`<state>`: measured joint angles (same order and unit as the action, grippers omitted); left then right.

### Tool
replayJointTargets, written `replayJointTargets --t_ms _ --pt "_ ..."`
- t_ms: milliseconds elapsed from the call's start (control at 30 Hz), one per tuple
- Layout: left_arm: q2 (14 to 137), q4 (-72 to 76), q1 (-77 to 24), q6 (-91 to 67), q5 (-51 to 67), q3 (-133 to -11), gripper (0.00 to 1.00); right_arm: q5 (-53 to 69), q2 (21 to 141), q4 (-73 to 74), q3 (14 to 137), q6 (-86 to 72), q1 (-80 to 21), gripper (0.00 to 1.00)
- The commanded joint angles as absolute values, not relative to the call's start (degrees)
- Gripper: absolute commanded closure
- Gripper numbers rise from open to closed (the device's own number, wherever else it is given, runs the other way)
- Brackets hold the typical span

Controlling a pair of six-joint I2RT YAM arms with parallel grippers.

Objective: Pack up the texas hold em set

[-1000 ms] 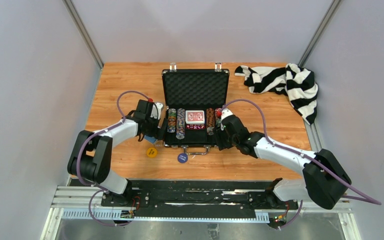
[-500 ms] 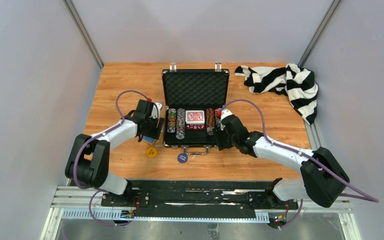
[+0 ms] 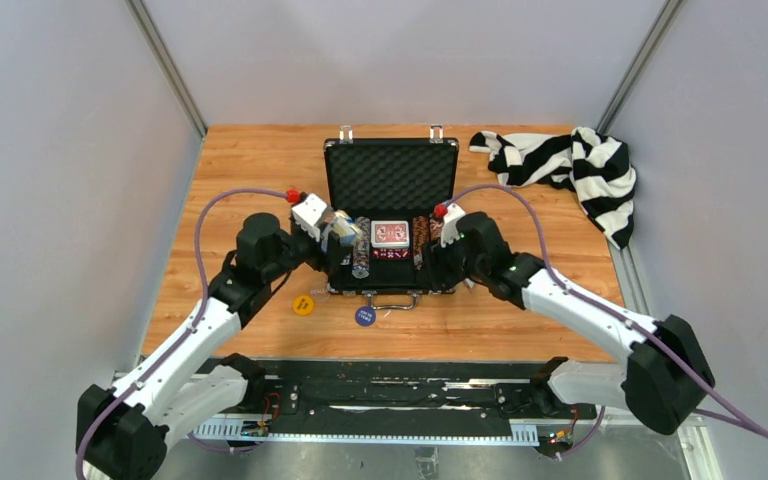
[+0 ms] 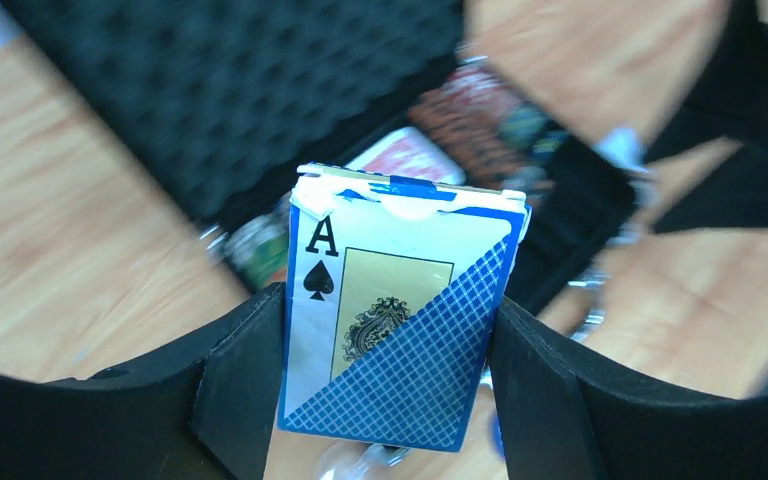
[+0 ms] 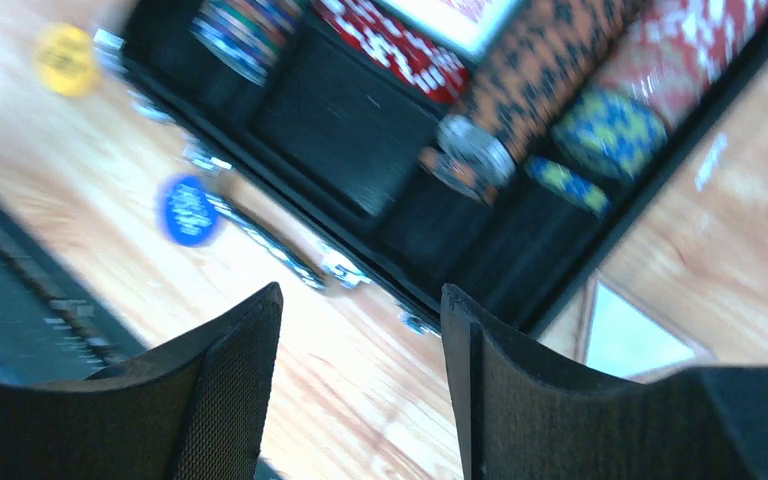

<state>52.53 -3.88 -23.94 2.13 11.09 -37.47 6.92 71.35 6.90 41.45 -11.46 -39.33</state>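
Note:
The black briefcase (image 3: 391,175) lies open mid-table, its foam lid upright. Rows of chips (image 3: 361,245), a red card deck (image 3: 391,233) and red dice (image 5: 390,45) sit in its base. My left gripper (image 3: 332,232) hangs over the case's left edge, shut on a blue card deck (image 4: 400,310) with an ace of spades on its box. At the case's right side my right gripper (image 5: 358,300) is open with nothing between its fingers, the case's edge below. A yellow button (image 3: 303,303) and a blue button (image 3: 364,316) lie on the table in front of the case, near its metal handle (image 3: 392,298).
A black-and-white striped cloth (image 3: 570,165) is bunched at the back right corner. Grey walls close in the table on three sides. The arms' mounting rail (image 3: 360,395) runs along the near edge.
The left jaws closed on the blue deck beside the case and lifted it up over the case's left edge. The right gripper rose a little and shifted back, still open.

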Motion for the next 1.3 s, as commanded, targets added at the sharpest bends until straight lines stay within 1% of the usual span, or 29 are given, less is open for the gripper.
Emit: replayJointTargets --t_ms 0,133,200,333,500,600,833,967,1033,1100,1167,1200,1267 --pt "51.47 10.06 -27.20 3.86 33.27 -35.15 0.56 21.01 64.98 7.86 48.07 -12.93 -37.95 0.41" --pt "53.73 10.02 -31.30 5.06 38.30 -35.62 0.57 22.29 62.36 6.74 52.54 -14.02 -37.91 0.40" --pt "54.47 10.02 -34.91 6.62 37.55 -35.65 0.57 23.22 62.92 7.26 56.11 -14.10 -37.97 0.40" --pt "55.18 10.02 -38.27 9.20 33.53 -36.23 0.57 27.12 66.36 8.40 60.92 -16.14 -38.00 0.38" --pt "55.57 10.02 -39.02 9.71 32.06 -37.40 0.58 29.95 68.02 5.53 59.80 -18.92 -38.73 0.35" --pt "55.63 10.02 -39.35 9.72 31.80 -37.77 0.58 30.14 67.95 6.21 58.72 -19.23 -39.34 0.34" --pt "56.87 10.02 -39.70 11.40 30.99 -38.75 0.58 30.84 67.37 6.83 56.17 -20.91 -40.46 0.35" --pt "57.21 10.08 -39.97 11.82 30.86 -39.02 0.57 31.94 68.38 7.51 55.79 -21.60 -40.92 0.44" --pt "57.17 10.07 -39.99 11.92 30.72 -39.04 0.56 31.95 68.50 7.39 55.65 -21.87 -41.01 0.57" --pt "56.92 10.01 -40.08 11.90 30.60 -38.86 0.53 31.09 68.39 7.39 55.51 -21.84 -41.05 0.70" --pt "56.63 10.04 -40.08 12.10 30.41 -38.48 0.49 30.74 68.29 7.34 55.43 -21.67 -41.04 0.86" --pt "56.48 10.08 -40.08 12.27 30.40 -38.16 0.49 30.95 68.55 7.30 55.50 -21.74 -40.99 0.92" --pt "56.26 10.11 -40.07 12.22 29.44 -37.75 0.45 31.41 69.18 7.20 55.55 -21.99 -40.97 0.99"
